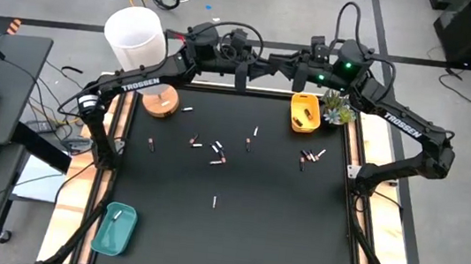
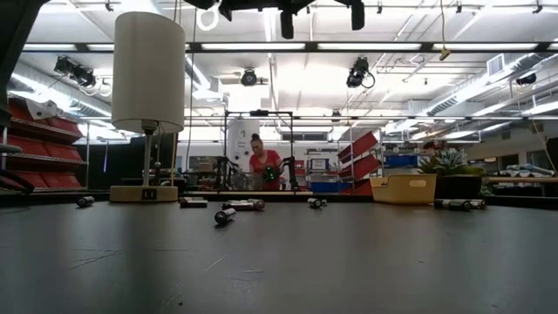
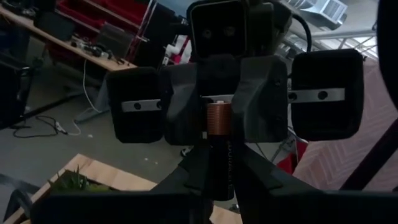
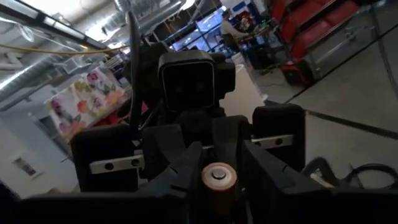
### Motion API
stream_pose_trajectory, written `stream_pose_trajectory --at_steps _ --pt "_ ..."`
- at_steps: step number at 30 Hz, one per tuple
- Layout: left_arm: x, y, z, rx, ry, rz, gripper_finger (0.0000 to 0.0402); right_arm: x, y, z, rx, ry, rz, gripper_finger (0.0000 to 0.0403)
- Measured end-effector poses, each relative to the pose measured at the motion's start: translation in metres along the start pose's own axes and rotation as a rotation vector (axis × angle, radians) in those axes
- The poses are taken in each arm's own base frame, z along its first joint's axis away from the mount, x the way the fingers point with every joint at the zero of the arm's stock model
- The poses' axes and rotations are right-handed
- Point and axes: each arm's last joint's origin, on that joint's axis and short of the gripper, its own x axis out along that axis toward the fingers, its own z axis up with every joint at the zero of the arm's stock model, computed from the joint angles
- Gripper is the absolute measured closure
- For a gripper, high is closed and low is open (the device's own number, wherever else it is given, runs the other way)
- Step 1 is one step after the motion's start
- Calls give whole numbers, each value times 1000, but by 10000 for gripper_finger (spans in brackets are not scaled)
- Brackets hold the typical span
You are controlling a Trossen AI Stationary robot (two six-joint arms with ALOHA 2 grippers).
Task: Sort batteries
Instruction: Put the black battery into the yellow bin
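black table (image 1: 234, 221): batteries (image 1: 218, 152) scattered; both grippers share one battery (image 3: 219, 155).

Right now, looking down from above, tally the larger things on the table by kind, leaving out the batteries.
Teal tray: 1
Yellow tray: 1
Lamp: 1
Potted plant: 1
Total: 4

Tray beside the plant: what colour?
Yellow tray, next to the plant; clearest in the high view.
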Motion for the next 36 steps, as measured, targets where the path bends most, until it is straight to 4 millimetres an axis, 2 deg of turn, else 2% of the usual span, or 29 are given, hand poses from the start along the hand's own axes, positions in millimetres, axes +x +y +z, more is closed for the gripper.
stream_pose_trajectory --at_steps 4,7,13,16,22,28,36 --pt "0 0 -1 -8 2 8 345 0 1 0 -14 -10 -16 328" --pt "0 1 0 -15 0 13 345 0 1 -1 -17 -4 -10 362" --pt "0 2 -3 -29 17 31 343 0 0 -2 -9 16 -18 364" --pt "0 4 -6 -49 51 54 323 0 -2 -4 0 38 -32 364" --pt "-6 12 -18 -91 186 158 265 -9 -20 -4 19 90 -145 364" --pt "-36 6 -13 -45 305 346 242 -22 -33 -1 38 124 -228 364" --pt "-88 -36 3 58 426 524 240 -49 -71 -26 80 426 -628 364"
